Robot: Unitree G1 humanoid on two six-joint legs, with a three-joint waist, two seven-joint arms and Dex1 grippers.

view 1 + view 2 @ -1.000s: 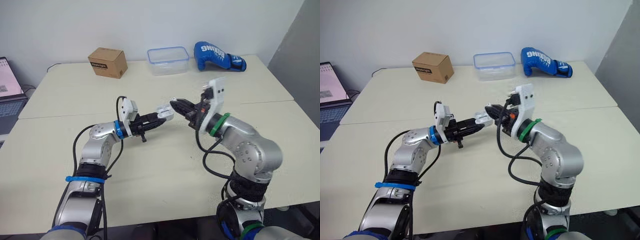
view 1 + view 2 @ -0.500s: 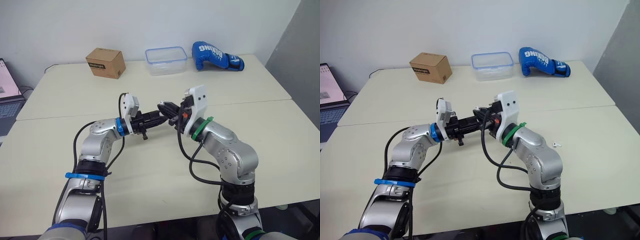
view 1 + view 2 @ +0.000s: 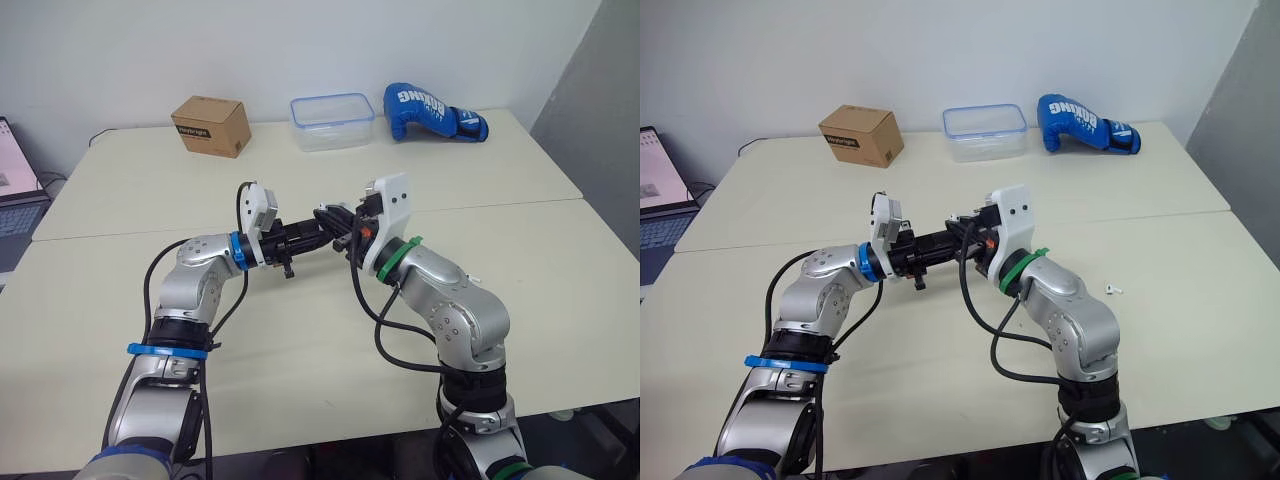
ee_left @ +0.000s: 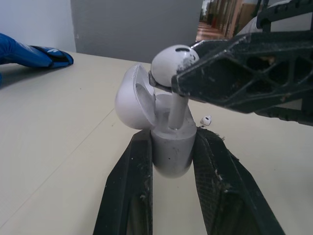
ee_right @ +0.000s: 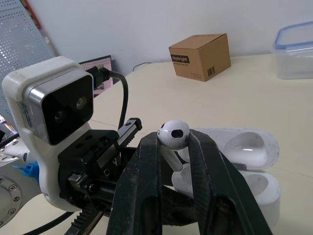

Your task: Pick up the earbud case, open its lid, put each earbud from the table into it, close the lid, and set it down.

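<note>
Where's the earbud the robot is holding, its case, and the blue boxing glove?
held earbud (image 5: 173, 133), right wrist view, on its round head.
earbud case (image 4: 170, 147), left wrist view, on its lower body.
blue boxing glove (image 3: 420, 106), left eye view, on its padded fist.

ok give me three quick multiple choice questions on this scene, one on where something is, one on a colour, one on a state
1. Where is the earbud case?
A) set down and let go of
B) held in the left jaws
C) held in the right jaws

2. What colour is the boxing glove?
A) red
B) black
C) blue

3. The case's lid is:
A) open
B) shut
C) taken off

Answers:
1 B: the left wrist view shows the case clamped in the left jaws, while the right jaws hold an earbud at its opening.
2 C: the glove is blue in both eye views.
3 A: the lid is swung back from the body on its hinge.
</note>
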